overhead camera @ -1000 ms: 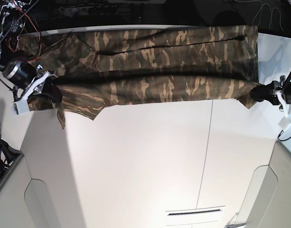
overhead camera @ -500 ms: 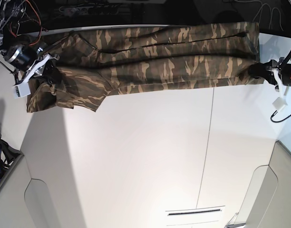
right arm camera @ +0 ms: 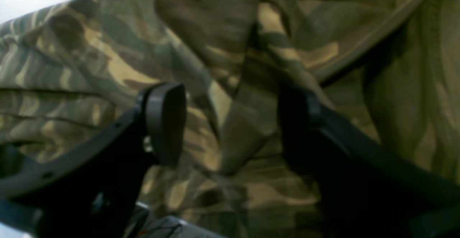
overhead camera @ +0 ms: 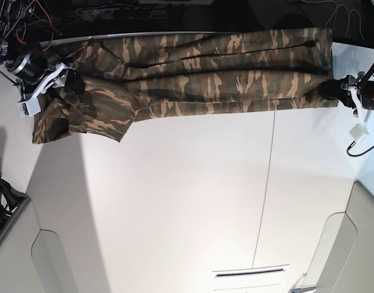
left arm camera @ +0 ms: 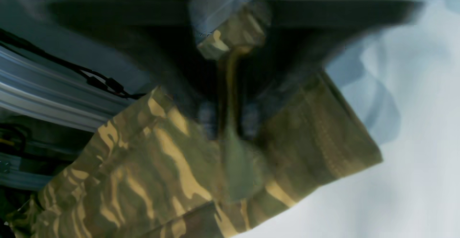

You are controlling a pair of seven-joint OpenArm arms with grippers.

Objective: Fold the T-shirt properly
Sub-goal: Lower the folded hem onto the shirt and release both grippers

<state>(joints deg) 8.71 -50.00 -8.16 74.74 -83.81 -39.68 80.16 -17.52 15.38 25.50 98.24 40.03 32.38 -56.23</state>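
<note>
The camouflage T-shirt (overhead camera: 199, 73) lies folded lengthwise in a long band along the table's far edge, with a sleeve spread out at the left end. My right gripper (overhead camera: 68, 82) hovers over that left end. In its wrist view the right gripper (right arm camera: 231, 123) is open wide, and a loose fold of the T-shirt (right arm camera: 107, 62) stands between the fingers (right arm camera: 165, 123). My left gripper (overhead camera: 328, 91) is at the shirt's right end. The left wrist view is blurred: the left gripper (left arm camera: 228, 119) is slightly parted, with a thin ridge of the T-shirt (left arm camera: 161, 173) between its jaws.
The white table (overhead camera: 187, 201) has a seam running front to back on the right side. Cables and dark equipment (overhead camera: 113, 12) sit behind the far edge. An aluminium rail (left arm camera: 54, 94) shows beyond the cloth. Grey panels (overhead camera: 52, 262) flank the near corners.
Both arms moved the shirt's near edge a little toward the far side. Both grippers, shut on the cloth before, have parted: the right one wide, the left one only slightly.
</note>
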